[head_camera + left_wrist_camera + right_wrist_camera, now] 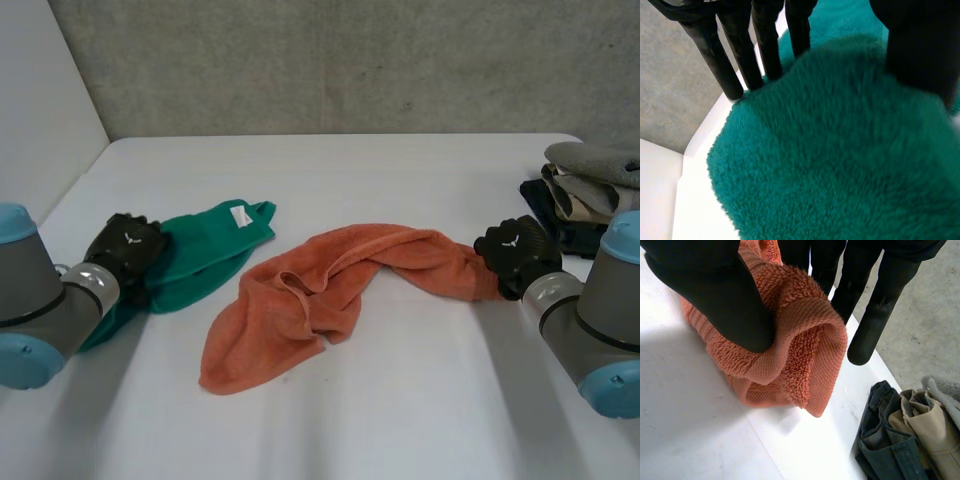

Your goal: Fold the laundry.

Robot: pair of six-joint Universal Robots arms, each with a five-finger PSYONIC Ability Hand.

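Observation:
A crumpled orange towel (330, 275) lies across the middle of the white table (400, 420). My right hand (515, 250) is at its right end. In the right wrist view the thumb (715, 290) pinches a fold of the orange towel (790, 355) against the fingers, lifting that end a little. A green towel (205, 250) with a white label lies at the left. My left hand (125, 248) is moving quickly at its left part. In the left wrist view the fingers (735, 55) are straight behind a hump of the green towel (840, 150), with the thumb apart.
A pile of folded clothes (585, 190) in grey, beige and dark blue sits at the table's right edge, close to my right hand, and appears as the pile (905, 440) in the right wrist view. A grey wall stands behind the table.

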